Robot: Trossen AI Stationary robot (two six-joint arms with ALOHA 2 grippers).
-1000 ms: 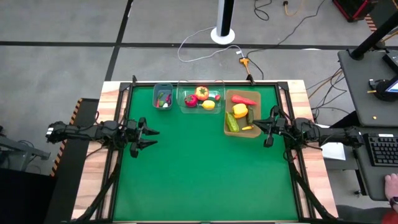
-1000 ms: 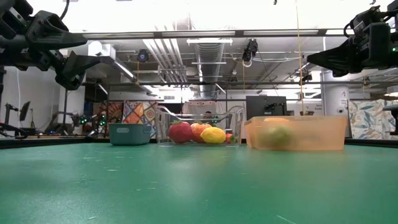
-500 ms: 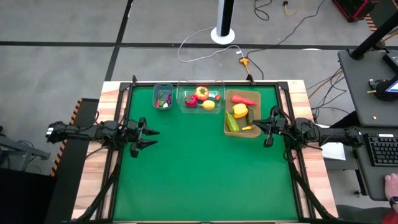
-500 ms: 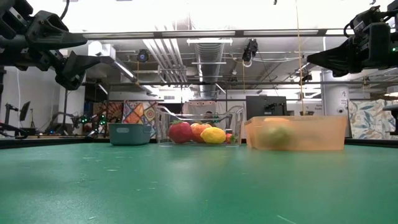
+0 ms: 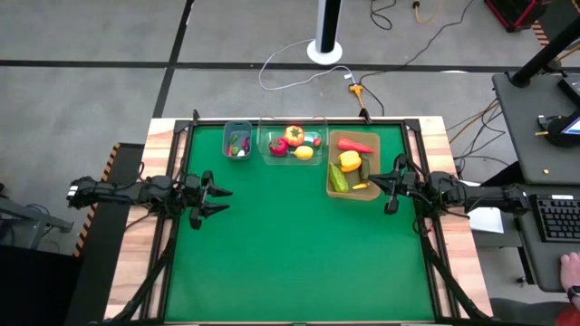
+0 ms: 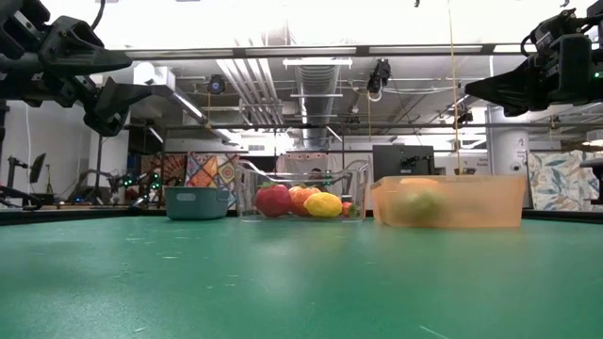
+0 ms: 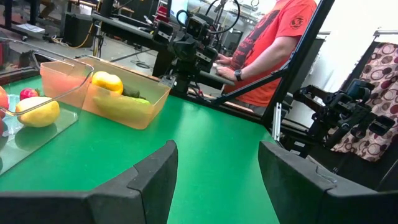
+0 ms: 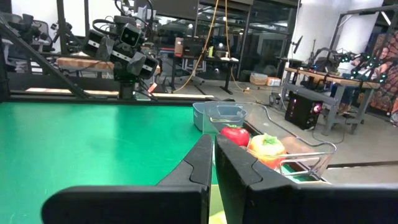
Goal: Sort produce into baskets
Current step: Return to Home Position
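Three baskets stand along the table's far edge: a small blue-grey bin (image 5: 237,140) with tiny bits, a clear tub (image 5: 292,143) and a tan tray (image 5: 353,167). The tub holds a red round piece (image 5: 278,147), an orange-yellow pepper (image 5: 294,135) and a lemon (image 5: 304,152). The tray holds a red chilli (image 5: 355,145), a yellow pepper (image 5: 349,161) and green cucumbers (image 5: 338,177). My left gripper (image 5: 222,200) is open and empty at the table's left side, raised off the mat (image 7: 217,163). My right gripper (image 5: 375,182) is shut and empty, raised by the tray's near right corner (image 8: 213,155).
The green mat (image 5: 299,254) spreads between the two arms and toward the near edge. A person in a red shirt (image 7: 273,37) stands beyond the table's right side. A hand (image 5: 571,267) rests by a keyboard off the table.
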